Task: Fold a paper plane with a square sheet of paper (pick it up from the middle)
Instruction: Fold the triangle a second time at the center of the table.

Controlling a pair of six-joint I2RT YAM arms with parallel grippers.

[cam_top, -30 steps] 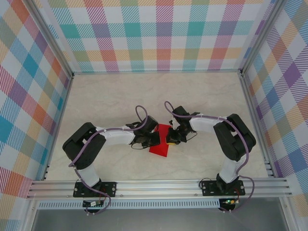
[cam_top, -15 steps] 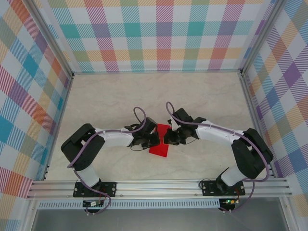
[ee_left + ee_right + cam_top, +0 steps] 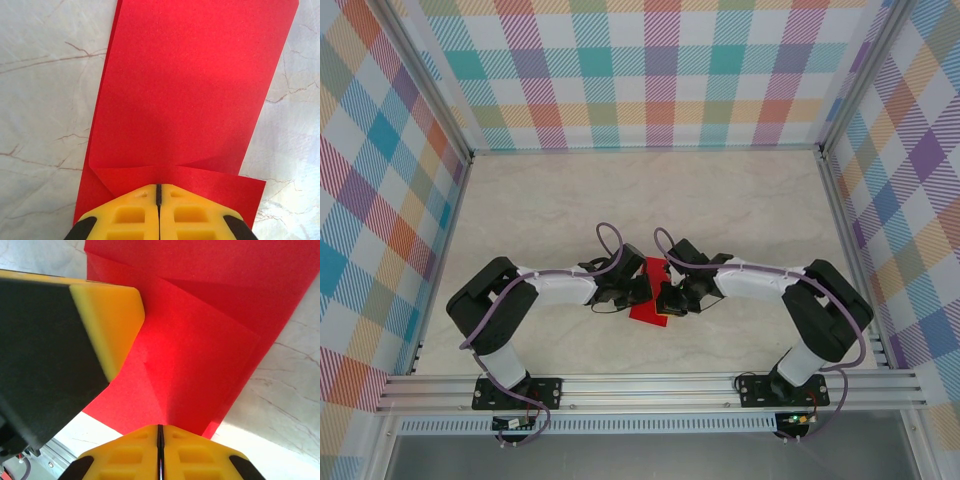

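Note:
The square sheet of paper [image 3: 646, 307], bright red, lies folded into a layered oblong on the marble table, not in a paper plane's shape. In the left wrist view the paper [image 3: 190, 90] stretches away flat, with a folded flap just ahead of my left gripper [image 3: 158, 186]. That gripper is shut, its tips resting on the flap. My right gripper [image 3: 160, 426] is shut on a raised corner of the paper [image 3: 210, 340], where a crease runs into its jaws. One yellow finger [image 3: 110, 315] of the left gripper lies on the sheet beside it. From above, the left gripper [image 3: 641, 290] and right gripper [image 3: 665, 300] face each other across the paper.
Aluminium rails [image 3: 650, 385] run along the near edge by the arm bases. Checked walls [image 3: 660, 70] close in the back and both sides. Bare marble table [image 3: 570, 200] spreads beyond the paper.
The right gripper has slid along the paper toward its near end, and its arm's elbow swung out and back. The left gripper stayed put on the sheet.

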